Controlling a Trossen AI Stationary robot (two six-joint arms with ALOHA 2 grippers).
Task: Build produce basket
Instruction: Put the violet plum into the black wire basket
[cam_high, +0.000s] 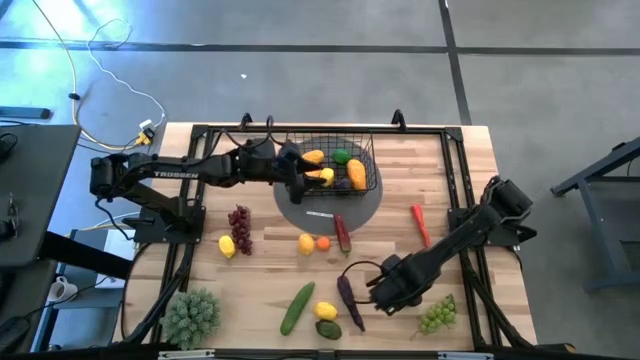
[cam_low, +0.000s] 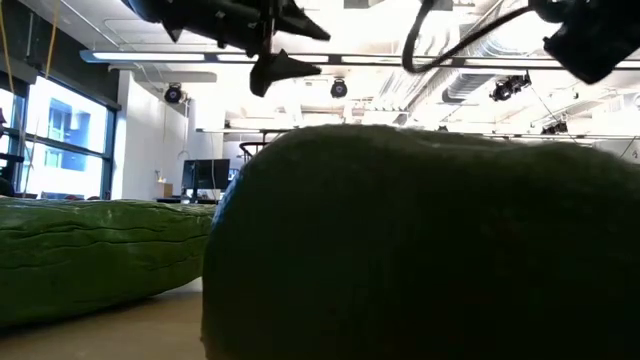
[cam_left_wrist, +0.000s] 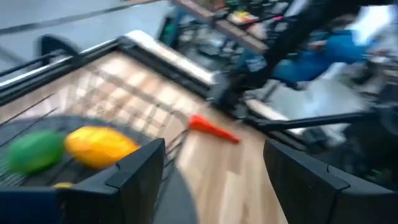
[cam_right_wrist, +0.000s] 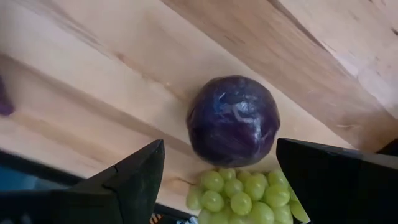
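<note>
Black wire basket on the far tabletop, holding yellow and green produce, left gripper at its near-left rim, jaws apart; right gripper, jaws apart, over a purple plum beside green grapes, well away from it.

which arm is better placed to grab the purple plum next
Right. The right gripper is open and hovers just over the plum, beside the green grapes. The left gripper is across the table at the basket.
</note>
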